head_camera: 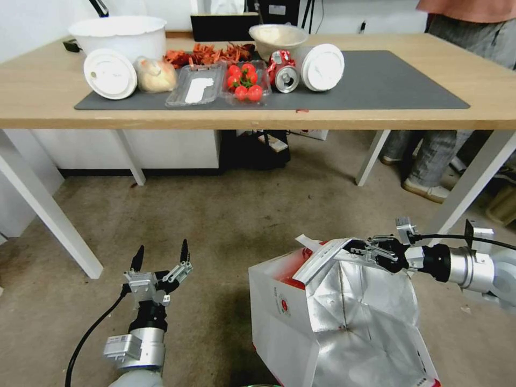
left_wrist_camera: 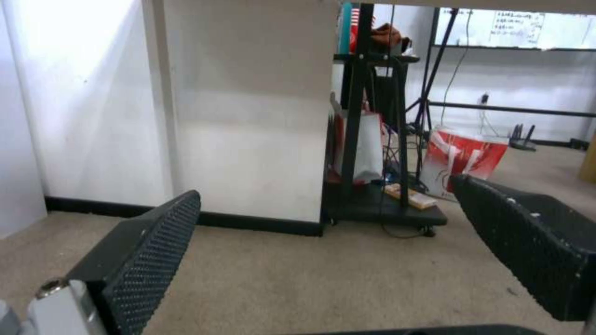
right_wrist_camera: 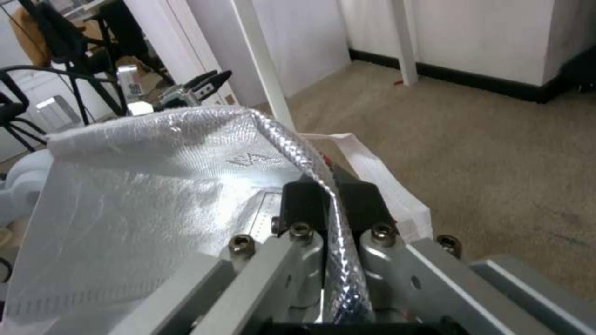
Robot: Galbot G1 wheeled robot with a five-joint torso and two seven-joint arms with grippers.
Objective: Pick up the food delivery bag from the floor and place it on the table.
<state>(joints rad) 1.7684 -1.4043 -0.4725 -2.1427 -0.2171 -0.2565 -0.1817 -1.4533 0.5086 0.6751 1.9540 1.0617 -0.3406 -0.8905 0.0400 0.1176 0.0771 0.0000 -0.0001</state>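
Bag (head_camera: 344,322) sits on the floor (head_camera: 226,226) right before us, short of the worktop (head_camera: 43,102). Our R hand (head_camera: 355,249) is clamped on its foil rim; our L hand (head_camera: 161,258) is low beside it, fingers apart.

No text can be read. The food delivery bag (head_camera: 301,317) carries a small round red logo with a line of tiny print beside it on its white side panel, too small to make out. In the left wrist view, a whiteboard (left_wrist_camera: 518,30) on the far wall bears handwritten lines that are too blurred to read.
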